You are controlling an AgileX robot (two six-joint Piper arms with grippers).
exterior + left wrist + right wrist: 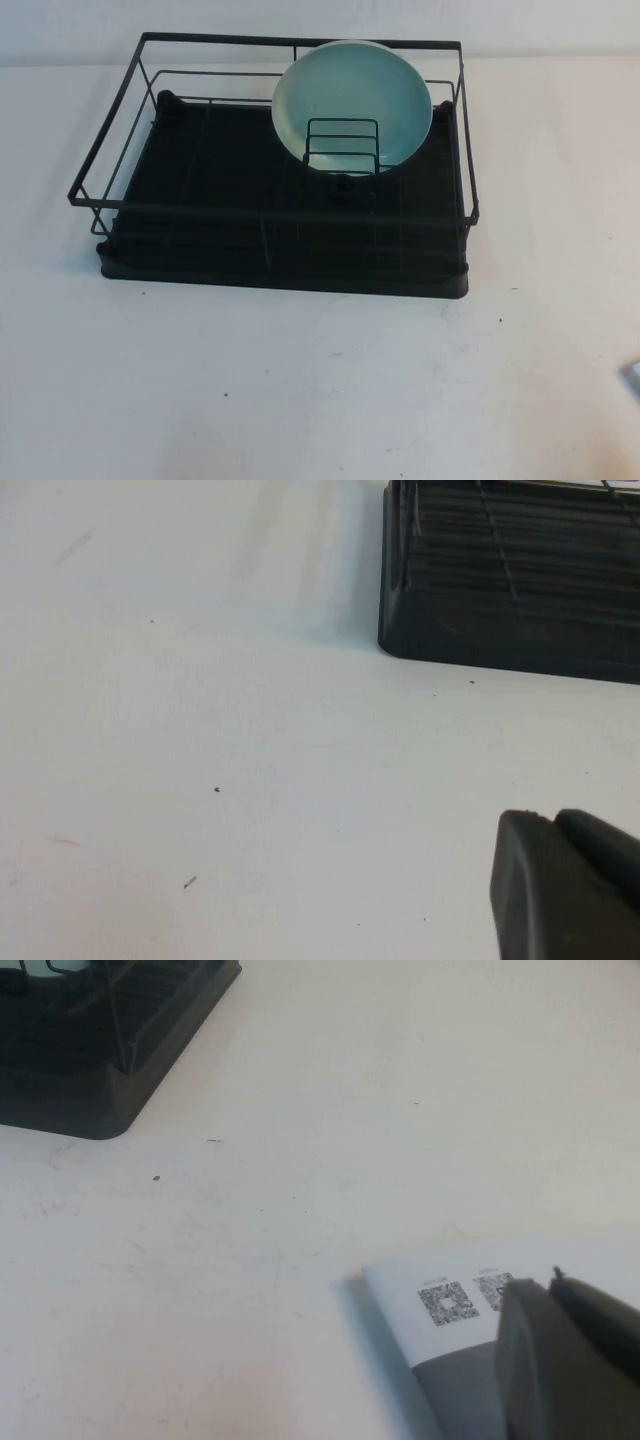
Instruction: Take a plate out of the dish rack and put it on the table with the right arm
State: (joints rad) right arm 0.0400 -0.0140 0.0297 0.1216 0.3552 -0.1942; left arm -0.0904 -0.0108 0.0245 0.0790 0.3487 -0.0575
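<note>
A mint-green plate point(352, 103) stands on edge in the black wire dish rack point(270, 213), leaning at the back right behind a small upright divider point(342, 145). The rack sits on the white table point(300, 380). Neither arm shows in the high view. My right gripper point(548, 1285) is shut and empty, low over the table to the right of the rack's corner point(90, 1080), far from the plate. My left gripper point(548, 818) is shut and empty, low over the table, near the rack's other front corner point(500, 590).
A white and grey card with QR codes point(440, 1310) lies on the table under my right gripper; its edge shows at the high view's right border point(632, 380). Bare white table lies in front of and to both sides of the rack.
</note>
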